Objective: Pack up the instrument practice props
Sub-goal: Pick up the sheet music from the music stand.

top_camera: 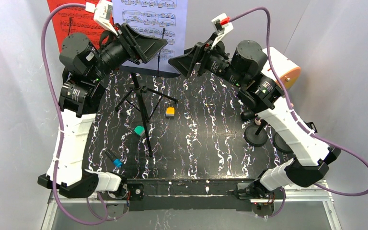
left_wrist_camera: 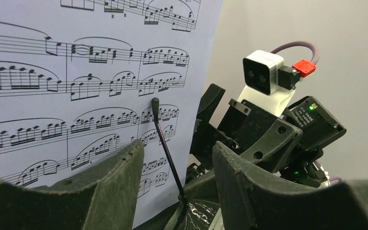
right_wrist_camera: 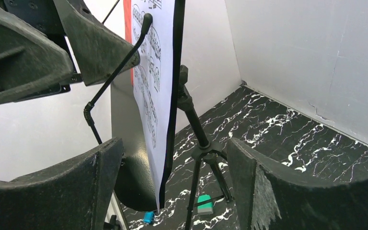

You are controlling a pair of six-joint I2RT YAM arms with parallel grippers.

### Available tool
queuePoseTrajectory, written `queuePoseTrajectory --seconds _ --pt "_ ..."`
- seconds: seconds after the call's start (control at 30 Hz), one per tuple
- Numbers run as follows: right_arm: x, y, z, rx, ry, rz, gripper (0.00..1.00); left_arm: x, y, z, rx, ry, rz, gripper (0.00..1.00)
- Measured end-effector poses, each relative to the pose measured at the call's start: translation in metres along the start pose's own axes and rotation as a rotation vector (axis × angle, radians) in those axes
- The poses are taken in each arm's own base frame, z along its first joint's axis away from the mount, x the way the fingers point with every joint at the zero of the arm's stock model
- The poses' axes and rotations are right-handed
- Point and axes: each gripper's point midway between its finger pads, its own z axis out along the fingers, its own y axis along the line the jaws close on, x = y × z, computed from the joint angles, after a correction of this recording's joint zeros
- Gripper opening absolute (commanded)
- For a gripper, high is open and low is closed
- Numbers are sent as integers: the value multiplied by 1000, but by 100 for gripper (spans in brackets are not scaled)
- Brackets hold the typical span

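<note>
The black tripod music rack [top_camera: 141,98] stands at the back left, carrying a red music sheet [top_camera: 72,24] and a white music sheet [top_camera: 148,19]. A thin black gooseneck stem [top_camera: 159,50] with a small rounded tip rises in front of the white sheet. My left gripper [top_camera: 154,50] is open, and in the left wrist view the stem [left_wrist_camera: 165,143] stands between the fingers of the left gripper [left_wrist_camera: 177,146] without touching them. My right gripper [top_camera: 179,67] faces it, open. The right wrist view shows the right gripper [right_wrist_camera: 175,143] framing the rack's edge [right_wrist_camera: 177,72], the white sheet [right_wrist_camera: 151,72] and the tripod [right_wrist_camera: 199,139].
Two black round bases [top_camera: 256,136] [top_camera: 282,142] sit at the right, the outer one partly under my right arm. A white cylinder with an orange face [top_camera: 285,67] lies behind them. Small orange [top_camera: 170,111], teal [top_camera: 139,130] and blue [top_camera: 117,162] pieces lie on the marbled mat [top_camera: 211,129].
</note>
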Motion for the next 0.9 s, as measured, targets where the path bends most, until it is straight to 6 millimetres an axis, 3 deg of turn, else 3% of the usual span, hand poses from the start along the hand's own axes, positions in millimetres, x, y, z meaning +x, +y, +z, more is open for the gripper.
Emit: queuePoseTrajectory --seconds 0.23,0.5,0.67,0.9 --pt "-5 -1 3 0 -24 -9 83 11 0 7 15 24 -12 43" --pt "0 -6 13 8 -27 -16 81 19 -4 11 28 39 -22 12" --pt "-1 -10 16 25 -35 -20 76 19 -1 13 18 30 -24 0" --pt "-4 -16 15 57 -81 -19 64 15 0 7 -7 -5 -9 0"
